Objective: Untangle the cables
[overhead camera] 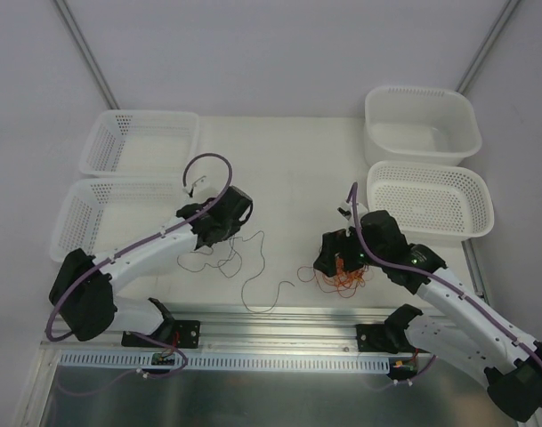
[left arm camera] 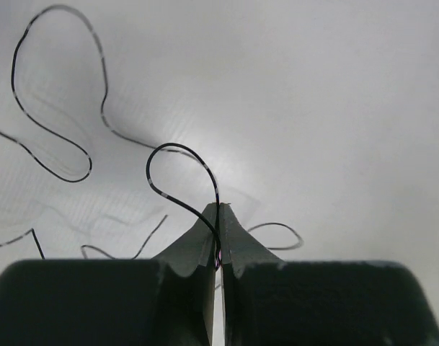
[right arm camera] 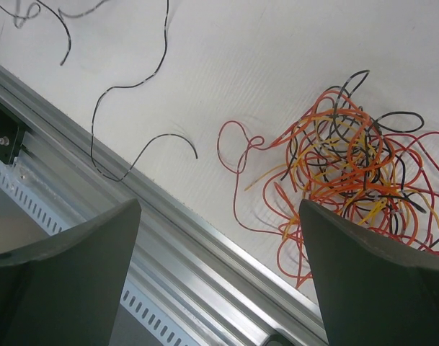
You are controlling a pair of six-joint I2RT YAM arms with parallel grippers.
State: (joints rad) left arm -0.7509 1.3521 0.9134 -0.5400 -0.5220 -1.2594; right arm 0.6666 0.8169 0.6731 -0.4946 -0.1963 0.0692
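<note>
Left gripper (left arm camera: 219,210) pinched tight on a black cable (left arm camera: 177,145). Right gripper (right arm camera: 219,209) spread wide, beside the tangle (right arm camera: 349,166).

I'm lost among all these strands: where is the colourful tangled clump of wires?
In the overhead view the tangle lies right of centre on the table, close to the metal rail, just under the right arm's open fingers.

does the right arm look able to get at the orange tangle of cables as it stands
Probably yes: the right claw hangs open close over the orange tangle, with nothing between them, though the tangle lies a little off to one side.
</note>
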